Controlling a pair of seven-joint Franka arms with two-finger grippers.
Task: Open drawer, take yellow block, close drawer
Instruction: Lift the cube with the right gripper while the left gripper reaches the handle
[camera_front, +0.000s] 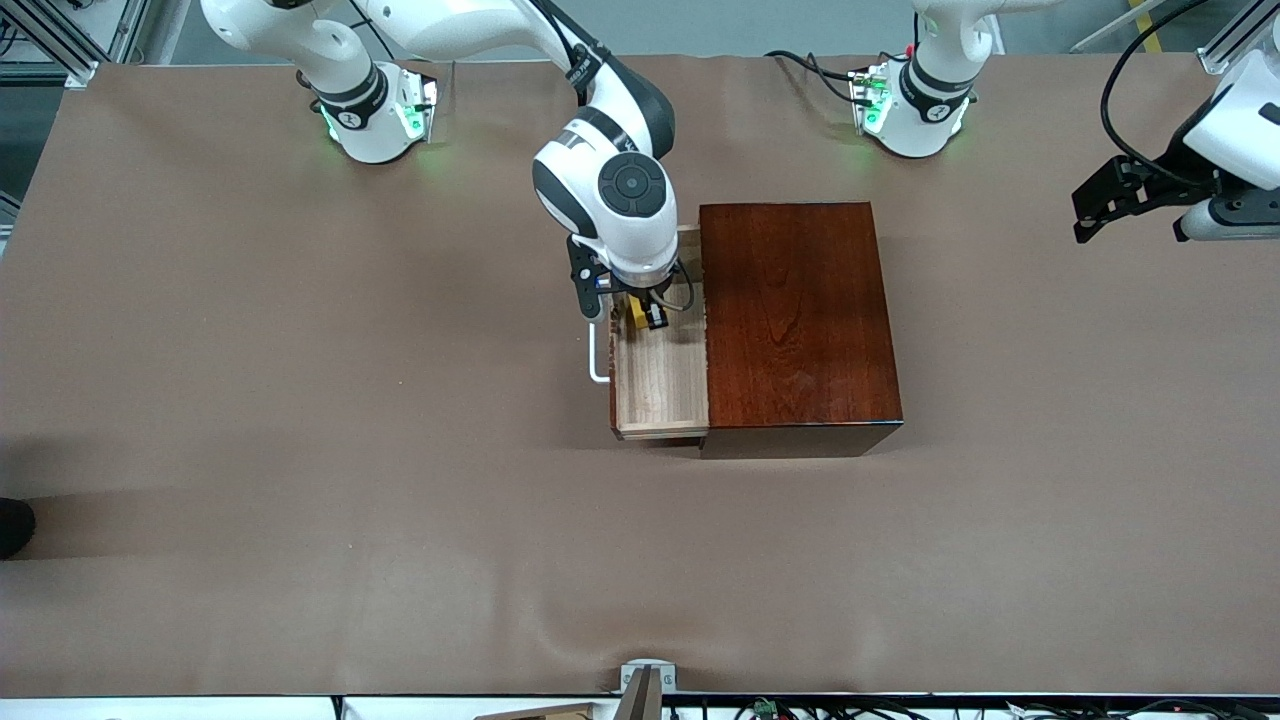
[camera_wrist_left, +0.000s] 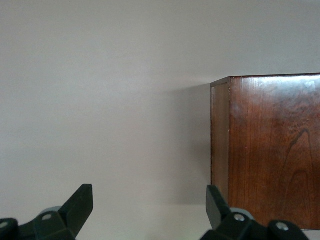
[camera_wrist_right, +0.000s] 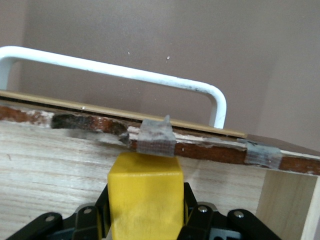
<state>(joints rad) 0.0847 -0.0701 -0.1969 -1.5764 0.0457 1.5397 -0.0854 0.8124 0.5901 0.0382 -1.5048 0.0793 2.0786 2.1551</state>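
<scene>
Yellow block (camera_wrist_right: 145, 192) clamped between right end effector (camera_wrist_right: 145, 220) fingers, inside open drawer (camera_front: 660, 385) (left end effector (camera_wrist_left: 150, 210) waits, fingers apart).

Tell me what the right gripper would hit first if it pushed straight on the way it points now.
Likely the drawer's pale wood floor: the right gripper, shut on the yellow block, points down into the open tray.

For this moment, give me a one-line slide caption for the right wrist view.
Right pincer shut on the yellow block inside the open drawer, facing its white handle.
</scene>
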